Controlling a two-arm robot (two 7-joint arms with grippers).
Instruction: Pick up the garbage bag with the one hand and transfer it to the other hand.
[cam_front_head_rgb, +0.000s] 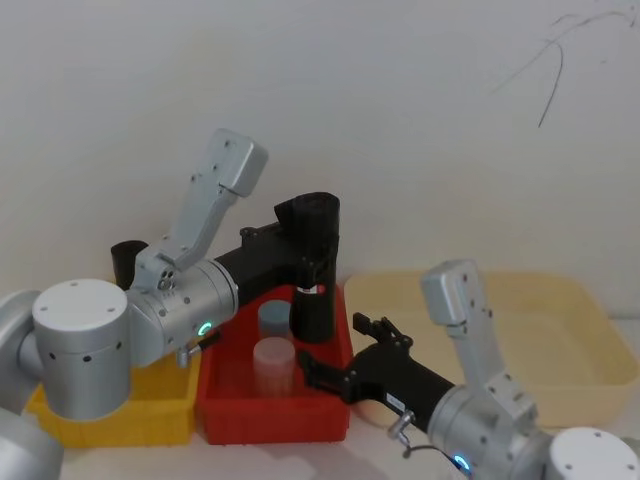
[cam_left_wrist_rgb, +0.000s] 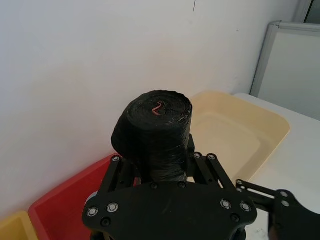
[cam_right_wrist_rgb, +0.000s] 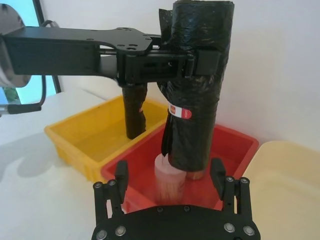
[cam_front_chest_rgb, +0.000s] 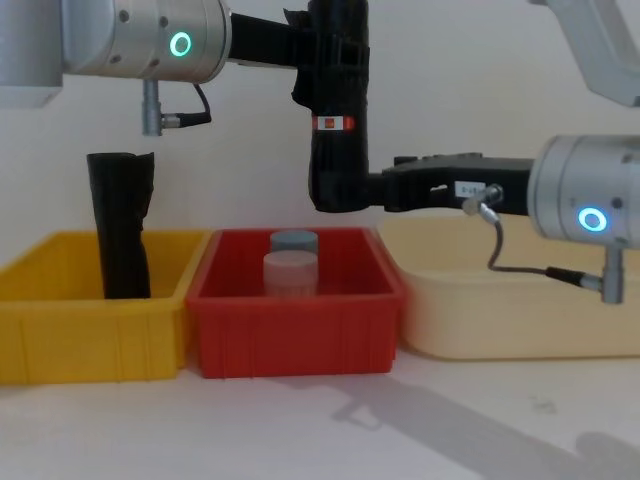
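- Hanging upright above the red plastic bin (cam_front_chest_rgb: 300, 320), with its lower end clear of the bin's rim, is the black, tightly rolled garbage bag (cam_front_chest_rgb: 338, 120) with a small red-and-white label band
- The left gripper (cam_front_chest_rgb: 335, 45), black and slim-fingered on a silver arm with a green-cyan glowing ring, is high over the red bin and clamped around the roll's upper part, above the label
- The right gripper (cam_front_head_rgb: 335, 345), black on a silver arm with a blue glowing ring and a grey cable, reaches in from the red bin's right side, above its rim
- Its fingers (cam_right_wrist_rgb: 121, 172) are spread wide, level with the roll's lower end and just beside it; whether they touch it cannot be told
- Inside the red bin stand two round containers: a whitish translucent jar (cam_front_chest_rgb: 290, 272) in front and a blue-grey jar (cam_front_chest_rgb: 294, 242) behind it
- A yellow plastic bin (cam_front_chest_rgb: 90, 330) sits against the red bin's left side and holds a black roll with a ragged top (cam_front_chest_rgb: 120, 225), standing upright
- A cream plastic tub (cam_front_chest_rgb: 500, 320) lies against the red bin's right side
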